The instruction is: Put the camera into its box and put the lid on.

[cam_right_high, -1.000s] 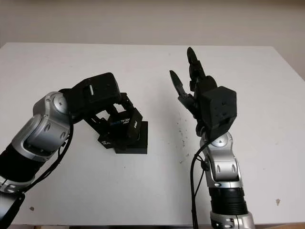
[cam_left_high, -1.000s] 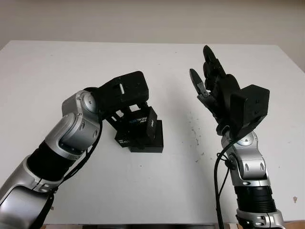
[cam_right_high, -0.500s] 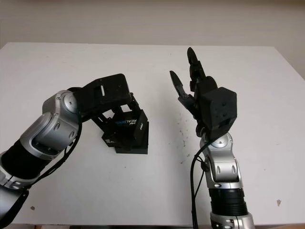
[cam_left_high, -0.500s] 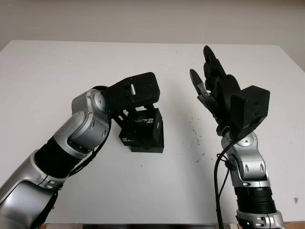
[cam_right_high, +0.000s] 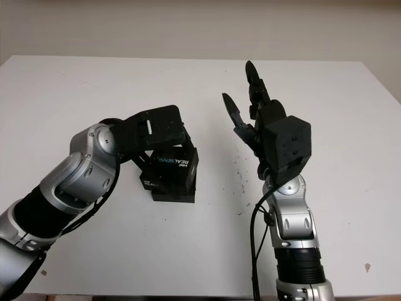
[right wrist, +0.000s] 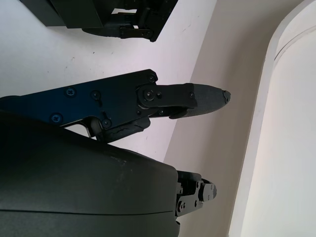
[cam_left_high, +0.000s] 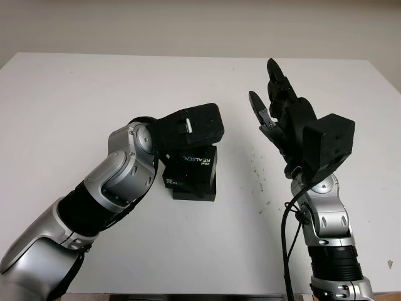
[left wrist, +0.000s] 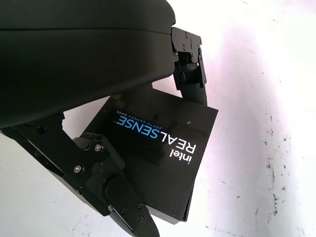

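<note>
My left hand (cam_left_high: 188, 128) is over the middle of the white table (cam_left_high: 75, 94), and my fingers (left wrist: 106, 185) are clamped on the flat black cardboard lid with white and blue REALSENSE lettering (left wrist: 158, 148), one finger at each of two opposite edges. I am holding that lid tilted, printed face up and towards me, directly above the black rectangular box base (cam_left_high: 195, 189) that sits on the table just under my hand. The lid hangs close over the base, and at the front a dark strip of the base shows below it; whether the two touch I cannot tell. The camera itself I cannot make out, since the lid covers the opening of the box. Further right, well apart from the box, my right hand (cam_left_high: 279, 110) is raised above the table with its palm turned towards the box, holding nothing, fingers straight and uncurled, pointing up and away from me. The bare table between the box and that hand carries a few small dark specks (cam_left_high: 258, 179).
</note>
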`<move>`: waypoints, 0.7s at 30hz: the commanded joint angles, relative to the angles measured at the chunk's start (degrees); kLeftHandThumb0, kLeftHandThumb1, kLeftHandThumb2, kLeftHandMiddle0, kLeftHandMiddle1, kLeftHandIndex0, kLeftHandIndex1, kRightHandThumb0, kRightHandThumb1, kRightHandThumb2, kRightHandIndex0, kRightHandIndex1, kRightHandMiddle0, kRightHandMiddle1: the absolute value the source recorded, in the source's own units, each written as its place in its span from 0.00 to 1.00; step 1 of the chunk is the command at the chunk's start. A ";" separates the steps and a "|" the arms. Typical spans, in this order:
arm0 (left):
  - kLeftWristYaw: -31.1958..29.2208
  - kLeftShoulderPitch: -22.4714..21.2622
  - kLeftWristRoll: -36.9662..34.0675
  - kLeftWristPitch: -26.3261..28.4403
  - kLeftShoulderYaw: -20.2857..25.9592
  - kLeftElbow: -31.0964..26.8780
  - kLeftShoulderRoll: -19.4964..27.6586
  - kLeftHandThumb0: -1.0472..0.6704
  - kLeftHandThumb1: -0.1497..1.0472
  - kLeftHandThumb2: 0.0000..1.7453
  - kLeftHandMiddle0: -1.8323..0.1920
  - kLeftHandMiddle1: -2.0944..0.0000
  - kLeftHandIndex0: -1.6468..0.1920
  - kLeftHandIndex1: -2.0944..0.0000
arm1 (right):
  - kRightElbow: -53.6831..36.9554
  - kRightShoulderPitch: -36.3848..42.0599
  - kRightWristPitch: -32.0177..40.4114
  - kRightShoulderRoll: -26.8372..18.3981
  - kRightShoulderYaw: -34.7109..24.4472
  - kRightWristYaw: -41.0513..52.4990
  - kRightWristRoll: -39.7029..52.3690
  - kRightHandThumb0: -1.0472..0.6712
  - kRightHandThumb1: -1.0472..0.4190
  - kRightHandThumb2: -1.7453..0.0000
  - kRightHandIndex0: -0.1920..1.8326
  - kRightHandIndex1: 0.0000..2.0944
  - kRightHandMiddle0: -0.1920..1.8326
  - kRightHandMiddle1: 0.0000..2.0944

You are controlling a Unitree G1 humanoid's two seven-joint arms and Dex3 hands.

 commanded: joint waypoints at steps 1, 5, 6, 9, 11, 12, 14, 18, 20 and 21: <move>-0.25 -0.58 -0.25 0.65 -1.35 -0.63 -1.24 0.47 0.96 0.03 0.76 0.17 0.82 0.20 | -0.15 0.15 -0.65 -0.08 0.14 -0.22 -0.51 0.24 0.00 0.82 0.07 0.03 0.12 0.03; 0.47 -0.19 -1.09 2.77 -0.67 -1.16 -2.38 0.47 0.99 0.04 0.74 0.17 0.85 0.20 | 0.50 -0.23 -1.24 0.56 0.10 -0.78 -0.76 0.24 0.00 0.82 0.08 0.03 0.13 0.03; 0.47 -0.40 -1.24 3.90 -0.80 -1.38 -2.56 0.47 0.99 0.05 0.74 0.17 0.87 0.21 | 0.62 -0.34 -1.31 0.55 0.16 -0.81 -0.82 0.24 0.00 0.82 0.08 0.03 0.13 0.03; 0.80 -1.13 -1.89 8.54 -1.03 -2.04 -3.48 0.42 1.00 0.07 0.81 0.14 0.97 0.19 | 0.87 -0.45 -1.64 0.38 0.23 -0.51 -0.78 0.24 0.00 0.82 0.08 0.03 0.12 0.03; 0.87 -1.77 -2.55 11.23 -1.53 -2.58 -3.65 0.38 1.00 0.10 0.88 0.12 0.99 0.20 | 0.93 -0.41 -1.85 0.24 0.26 -0.42 -0.89 0.24 0.00 0.82 0.08 0.03 0.12 0.03; 0.88 -2.22 -2.92 12.44 -1.92 -2.74 -3.62 0.37 1.00 0.11 0.93 0.13 1.00 0.23 | 1.04 -0.40 -1.99 0.19 0.19 -0.23 -0.73 0.24 0.00 0.82 0.08 0.03 0.12 0.03; 0.82 -3.72 -3.96 15.82 -2.99 -2.75 -3.59 0.33 1.00 0.15 0.98 0.19 1.00 0.49 | 1.26 -0.51 -2.03 0.30 -0.05 -0.04 -0.34 0.24 0.00 0.82 0.08 0.03 0.12 0.03; 0.68 -6.78 -7.08 20.64 -5.12 -3.62 -2.68 0.29 1.00 0.21 1.00 0.61 1.00 0.84 | 1.70 -0.81 -2.09 0.37 -0.19 0.20 -0.05 0.25 0.00 0.82 0.07 0.03 0.12 0.03; 1.35 -7.13 -8.38 21.06 -5.73 -4.59 -2.16 0.29 1.00 0.23 1.00 0.31 0.99 0.41 | 1.80 -0.92 -2.11 0.40 -0.12 0.24 -0.08 0.25 0.00 0.82 0.07 0.03 0.12 0.03; 1.60 -7.18 -8.96 21.04 -6.04 -5.18 -1.81 0.29 1.00 0.23 1.00 0.18 0.99 0.22 | 1.75 -0.96 -2.06 0.48 -0.14 0.36 0.10 0.25 0.00 0.82 0.07 0.03 0.12 0.03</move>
